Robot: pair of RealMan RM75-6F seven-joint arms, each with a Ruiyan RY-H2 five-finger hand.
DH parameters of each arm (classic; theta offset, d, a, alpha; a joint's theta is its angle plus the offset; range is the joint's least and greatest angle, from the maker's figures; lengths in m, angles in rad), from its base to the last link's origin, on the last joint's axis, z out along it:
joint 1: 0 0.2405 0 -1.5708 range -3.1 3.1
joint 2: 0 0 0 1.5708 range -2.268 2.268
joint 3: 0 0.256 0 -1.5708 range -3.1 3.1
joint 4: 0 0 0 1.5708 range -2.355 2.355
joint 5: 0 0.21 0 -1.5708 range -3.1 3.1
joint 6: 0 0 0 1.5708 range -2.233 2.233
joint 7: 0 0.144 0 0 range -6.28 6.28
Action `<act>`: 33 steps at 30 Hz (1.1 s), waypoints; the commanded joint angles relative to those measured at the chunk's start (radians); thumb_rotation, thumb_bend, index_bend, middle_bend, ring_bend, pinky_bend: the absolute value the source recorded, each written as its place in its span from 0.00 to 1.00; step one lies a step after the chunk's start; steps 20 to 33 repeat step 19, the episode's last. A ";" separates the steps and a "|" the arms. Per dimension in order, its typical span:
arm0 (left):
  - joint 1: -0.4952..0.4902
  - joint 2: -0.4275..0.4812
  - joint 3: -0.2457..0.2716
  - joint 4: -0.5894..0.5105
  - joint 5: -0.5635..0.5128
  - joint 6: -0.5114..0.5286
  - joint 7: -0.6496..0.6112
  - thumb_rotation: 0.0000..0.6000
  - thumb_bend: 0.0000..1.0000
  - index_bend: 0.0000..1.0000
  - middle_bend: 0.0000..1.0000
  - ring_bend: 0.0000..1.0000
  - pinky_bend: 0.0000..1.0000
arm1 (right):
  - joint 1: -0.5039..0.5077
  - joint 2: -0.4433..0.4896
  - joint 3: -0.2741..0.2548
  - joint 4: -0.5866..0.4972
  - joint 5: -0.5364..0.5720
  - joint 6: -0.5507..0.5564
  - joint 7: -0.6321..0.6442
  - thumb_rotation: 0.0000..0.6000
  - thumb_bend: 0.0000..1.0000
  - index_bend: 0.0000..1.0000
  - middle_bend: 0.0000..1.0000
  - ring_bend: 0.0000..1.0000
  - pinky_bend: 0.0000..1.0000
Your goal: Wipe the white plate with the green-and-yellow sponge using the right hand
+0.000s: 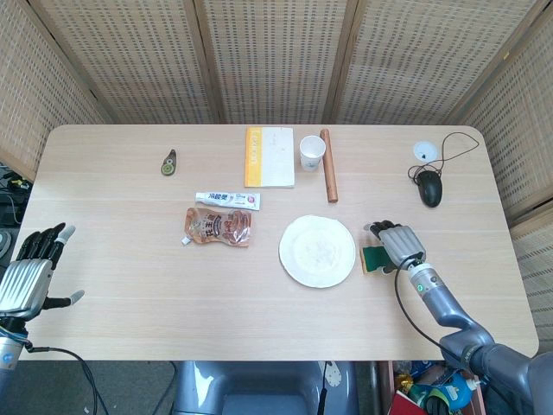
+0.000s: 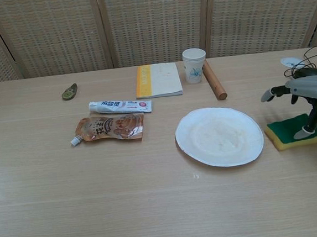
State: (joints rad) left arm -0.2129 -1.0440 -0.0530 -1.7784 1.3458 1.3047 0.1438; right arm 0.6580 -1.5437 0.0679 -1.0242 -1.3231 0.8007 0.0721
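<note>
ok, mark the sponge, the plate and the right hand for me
sponge [image 2: 286, 133], chest view, on its green top face.
plate [image 1: 317, 251], head view, on its bare centre.
right hand [image 1: 397, 245], head view, on the back of the hand.

Table [image 2: 100, 212]: pale wood grain, smooth, faint sheen. Plate [image 2: 219, 136]: white, matt. Sponge [image 2: 293, 131]: rough green scouring face over yellow foam. Right hand [image 1: 399, 245]: grey metal, satin finish. Snack pouch [image 2: 109, 128]: glossy foil-like plastic. Tube [image 2: 119, 106]: smooth white plastic. Cup [image 2: 194, 65]: white paper. Rolling pin [image 2: 213, 79]: brown wood. Backdrop screen [image 1: 268, 60], top of frame: woven cane, coarse.
</note>
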 commanded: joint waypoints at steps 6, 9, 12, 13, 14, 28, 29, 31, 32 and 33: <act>0.004 0.006 0.003 0.000 0.011 0.005 -0.017 1.00 0.00 0.00 0.00 0.00 0.00 | -0.077 0.171 0.042 -0.319 0.027 0.143 -0.060 1.00 0.00 0.00 0.00 0.00 0.00; 0.010 0.002 0.003 0.011 0.029 0.024 -0.026 1.00 0.00 0.00 0.00 0.00 0.00 | -0.134 0.264 0.026 -0.452 -0.032 0.254 -0.062 1.00 0.00 0.00 0.00 0.00 0.00; 0.020 -0.011 0.003 0.028 0.051 0.054 -0.035 1.00 0.00 0.00 0.00 0.00 0.00 | -0.211 0.348 -0.010 -0.548 -0.122 0.393 -0.041 1.00 0.00 0.00 0.00 0.00 0.00; 0.024 -0.016 0.004 0.035 0.060 0.064 -0.041 1.00 0.00 0.00 0.00 0.00 0.00 | -0.243 0.370 -0.025 -0.567 -0.158 0.448 -0.031 1.00 0.00 0.00 0.00 0.00 0.00; 0.028 -0.018 0.005 0.039 0.067 0.072 -0.045 1.00 0.00 0.00 0.00 0.00 0.00 | -0.266 0.381 -0.036 -0.572 -0.183 0.489 -0.025 1.00 0.00 0.00 0.00 0.00 0.00; 0.055 -0.033 0.012 0.063 0.111 0.134 -0.070 1.00 0.00 0.00 0.00 0.00 0.00 | -0.384 0.405 -0.104 -0.531 -0.260 0.643 -0.016 1.00 0.00 0.00 0.00 0.00 0.00; 0.055 -0.033 0.012 0.063 0.111 0.134 -0.070 1.00 0.00 0.00 0.00 0.00 0.00 | -0.384 0.405 -0.104 -0.531 -0.260 0.643 -0.016 1.00 0.00 0.00 0.00 0.00 0.00; 0.055 -0.033 0.012 0.063 0.111 0.134 -0.070 1.00 0.00 0.00 0.00 0.00 0.00 | -0.384 0.405 -0.104 -0.531 -0.260 0.643 -0.016 1.00 0.00 0.00 0.00 0.00 0.00; 0.055 -0.033 0.012 0.063 0.111 0.134 -0.070 1.00 0.00 0.00 0.00 0.00 0.00 | -0.384 0.405 -0.104 -0.531 -0.260 0.643 -0.016 1.00 0.00 0.00 0.00 0.00 0.00; 0.055 -0.033 0.012 0.063 0.111 0.134 -0.070 1.00 0.00 0.00 0.00 0.00 0.00 | -0.384 0.405 -0.104 -0.531 -0.260 0.643 -0.016 1.00 0.00 0.00 0.00 0.00 0.00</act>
